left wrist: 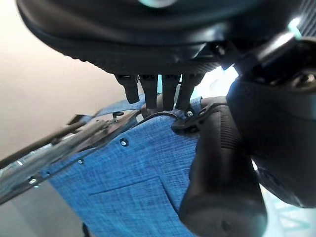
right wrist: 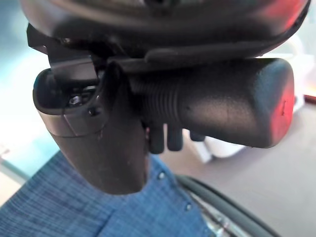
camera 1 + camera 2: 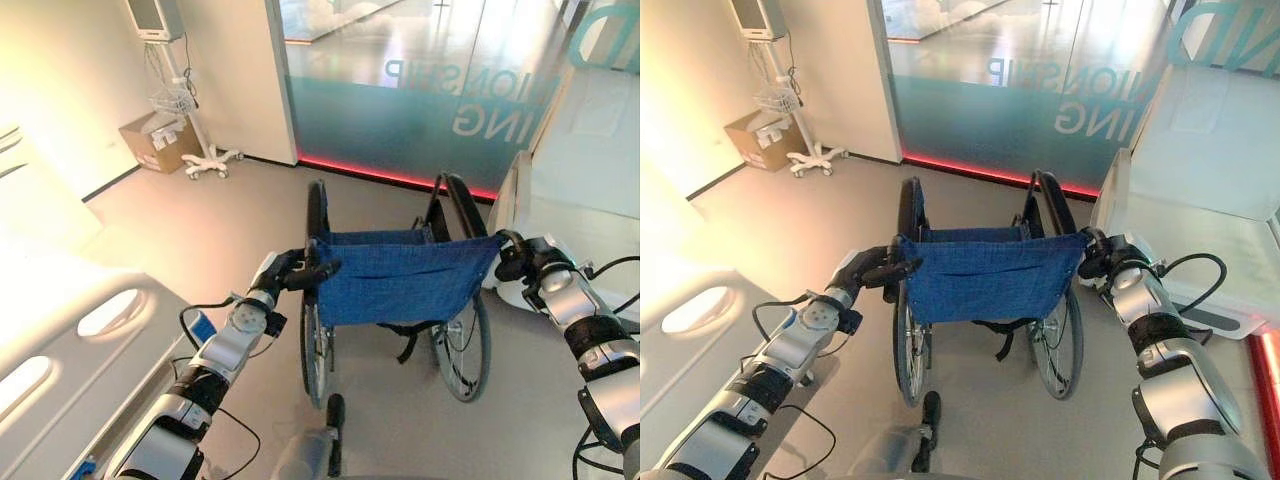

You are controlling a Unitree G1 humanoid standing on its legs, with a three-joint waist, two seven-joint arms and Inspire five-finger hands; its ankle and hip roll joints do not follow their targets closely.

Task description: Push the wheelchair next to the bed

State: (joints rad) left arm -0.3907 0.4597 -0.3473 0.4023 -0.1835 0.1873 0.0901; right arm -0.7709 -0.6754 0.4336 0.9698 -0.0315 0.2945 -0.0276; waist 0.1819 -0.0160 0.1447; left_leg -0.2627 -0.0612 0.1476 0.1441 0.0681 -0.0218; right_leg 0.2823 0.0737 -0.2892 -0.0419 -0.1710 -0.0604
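Note:
A wheelchair with a blue cloth backrest (image 3: 400, 280) and large spoked wheels (image 3: 462, 345) stands on the grey floor, facing away from me. My left hand (image 3: 290, 270) is curled round its left push handle (image 1: 222, 163), with the fingers and thumb wrapped on the black ribbed grip. On the other side my right hand (image 3: 520, 258) is shut round the right push handle (image 2: 222, 103). The bed's white side rail (image 3: 60, 350), with oval openings, lies at the lower left, close beside my left arm.
A wheeled monitor stand (image 3: 195, 140) and a cardboard box (image 3: 155, 140) stand by the far left wall. A frosted glass wall (image 3: 430, 90) with a red floor strip lies ahead. A second white bed (image 3: 1200, 250) sits close on the wheelchair's right. Open floor (image 3: 230, 220) lies ahead left.

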